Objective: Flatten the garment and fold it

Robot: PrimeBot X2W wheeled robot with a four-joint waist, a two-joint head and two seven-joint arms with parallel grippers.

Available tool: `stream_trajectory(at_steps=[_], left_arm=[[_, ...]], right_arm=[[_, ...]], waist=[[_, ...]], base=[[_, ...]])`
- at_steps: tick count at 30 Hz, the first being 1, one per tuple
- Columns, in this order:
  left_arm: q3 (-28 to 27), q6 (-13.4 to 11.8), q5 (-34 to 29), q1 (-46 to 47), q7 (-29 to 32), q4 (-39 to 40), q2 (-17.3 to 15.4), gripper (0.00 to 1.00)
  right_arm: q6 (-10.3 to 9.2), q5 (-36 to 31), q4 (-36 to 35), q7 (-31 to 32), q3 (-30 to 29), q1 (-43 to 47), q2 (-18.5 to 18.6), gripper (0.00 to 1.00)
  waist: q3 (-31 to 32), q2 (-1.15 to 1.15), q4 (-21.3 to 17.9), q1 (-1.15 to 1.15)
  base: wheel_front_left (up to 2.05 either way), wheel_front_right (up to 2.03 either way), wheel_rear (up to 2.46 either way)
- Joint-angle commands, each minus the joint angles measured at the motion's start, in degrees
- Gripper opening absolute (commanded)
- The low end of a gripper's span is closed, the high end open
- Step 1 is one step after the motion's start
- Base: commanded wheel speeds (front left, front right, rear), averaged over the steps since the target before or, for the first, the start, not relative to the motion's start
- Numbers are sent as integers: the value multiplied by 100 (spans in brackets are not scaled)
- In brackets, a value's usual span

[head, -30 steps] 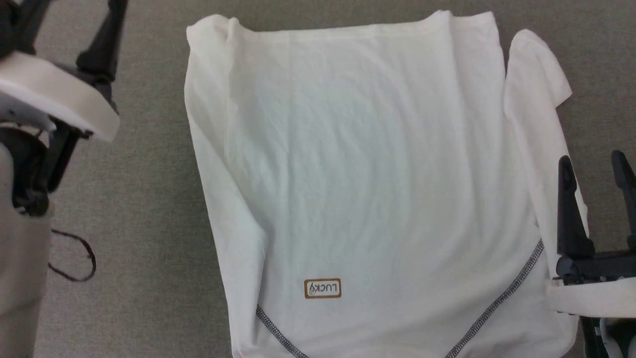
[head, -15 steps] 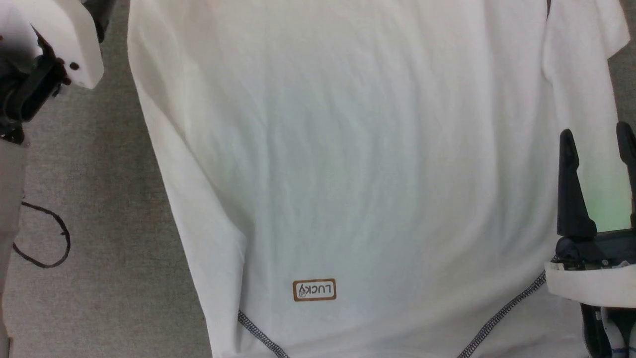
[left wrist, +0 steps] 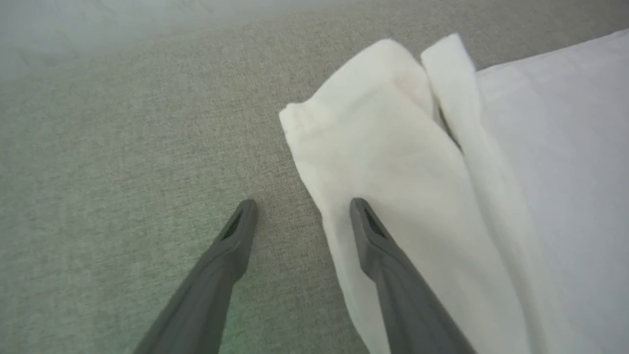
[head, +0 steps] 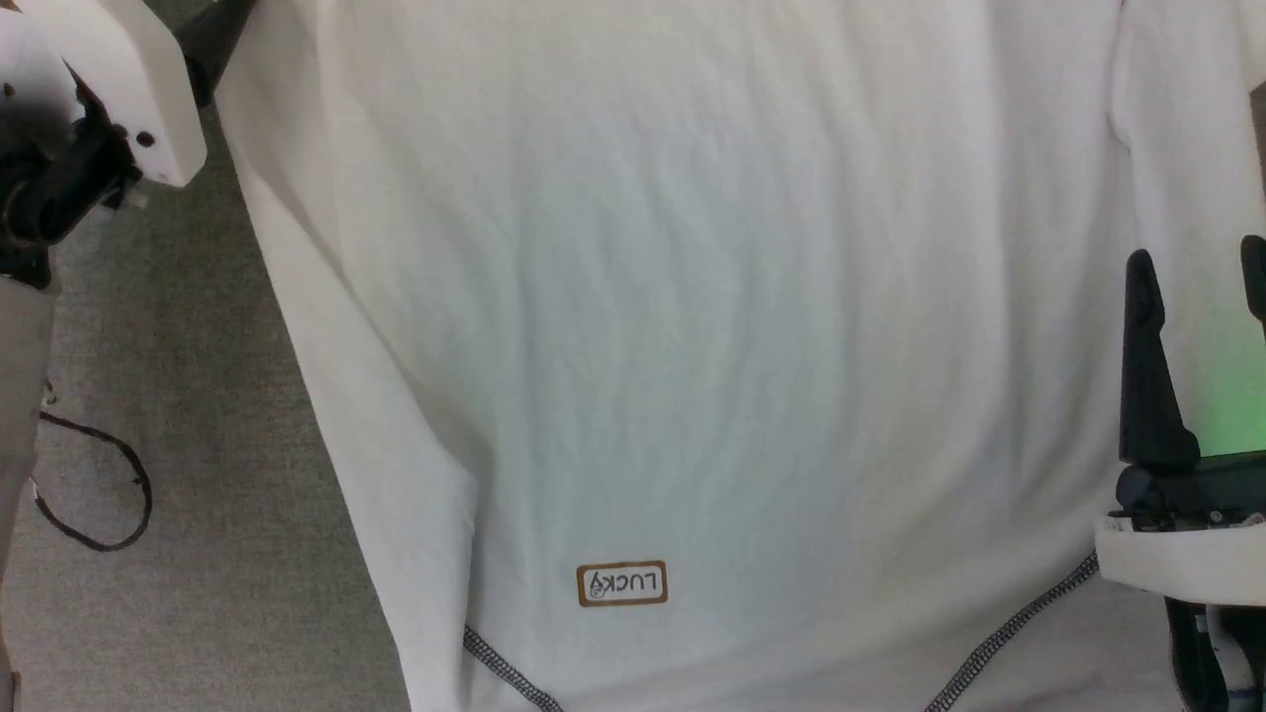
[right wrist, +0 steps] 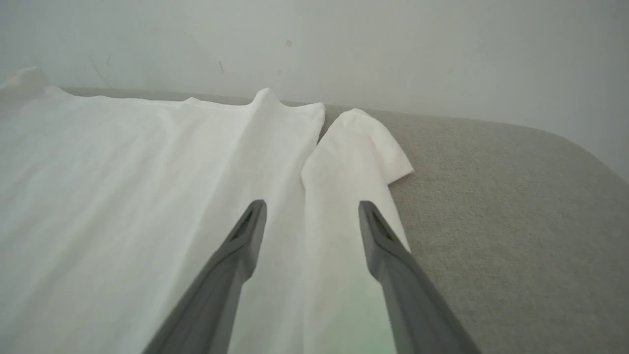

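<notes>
The garment (head: 692,297), a white long-sleeved shirt, lies spread flat on the grey surface, its tan-bordered LUCKY patch (head: 622,584) near the bottom and grey zigzag stitching (head: 1009,633) at the lower right. My right gripper (head: 1199,272) stands open above the shirt's right side. In the right wrist view that gripper (right wrist: 312,206) hangs over the right sleeve (right wrist: 354,147), which lies folded alongside the body. My left gripper (left wrist: 303,206) is open at the other side: one finger is over the sleeve cuff (left wrist: 373,137), the other over bare surface. Neither gripper holds fabric.
The grey fabric surface (head: 198,593) shows left of the shirt, with a thin black cable loop (head: 99,494) on it. My left arm's white wrist housing (head: 129,89) sits at the upper left. A pale wall (right wrist: 344,49) rises behind the surface, whose rounded edge (right wrist: 565,142) curves away on the right.
The head camera has moved closer, so the shirt looms larger and its top edge has left the picture. The shirt lies as before. Both grippers stay open.
</notes>
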State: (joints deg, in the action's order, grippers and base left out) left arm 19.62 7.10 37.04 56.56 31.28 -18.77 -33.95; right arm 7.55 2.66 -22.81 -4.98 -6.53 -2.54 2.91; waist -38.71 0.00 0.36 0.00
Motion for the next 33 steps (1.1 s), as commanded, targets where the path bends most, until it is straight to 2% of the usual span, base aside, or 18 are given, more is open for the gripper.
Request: stream_trajectory(at_steps=[1,3,4,5,6,7,18,25,33], left_arm=[[46,37,57,60,46,-54,24,100],[71,37,97,50,67,-68,32,100],[78,37,118,44,67,-73,39,84],[89,37,142,33,71,-83,49,51],[98,37,167,23,68,-92,60,40],[104,37,205,13,70,-95,75,0],[80,34,450,11,-150,-13,53,0],[13,21,467,28,-363,4,45,0],[125,28,570,-110,-426,370,33,0]], right_arm=[[-6,-14,-41,37,-16,-112,-3,100],[-6,-15,-56,51,-26,-124,-3,100],[-6,-16,-62,60,-28,-132,-3,100],[-6,-15,-66,68,-30,-140,-3,100],[-6,-14,-68,74,-33,-149,-3,100],[-6,-13,-70,79,-35,-158,-3,100],[-6,10,-1,89,-63,-251,-3,100],[-6,50,107,49,-62,-248,-3,100],[-6,129,286,12,-54,-187,-3,100]], waist=[[-42,0,22,0],[-72,0,34,0],[-87,0,39,0],[-101,0,42,0],[-113,0,46,0],[-124,0,48,0],[-75,0,80,0],[156,0,105,0],[595,0,155,0]], base=[[0,0,0],[0,0,0],[0,0,0],[0,0,0],[0,0,0],[0,0,0],[0,0,0],[0,0,0],[0,0,0]])
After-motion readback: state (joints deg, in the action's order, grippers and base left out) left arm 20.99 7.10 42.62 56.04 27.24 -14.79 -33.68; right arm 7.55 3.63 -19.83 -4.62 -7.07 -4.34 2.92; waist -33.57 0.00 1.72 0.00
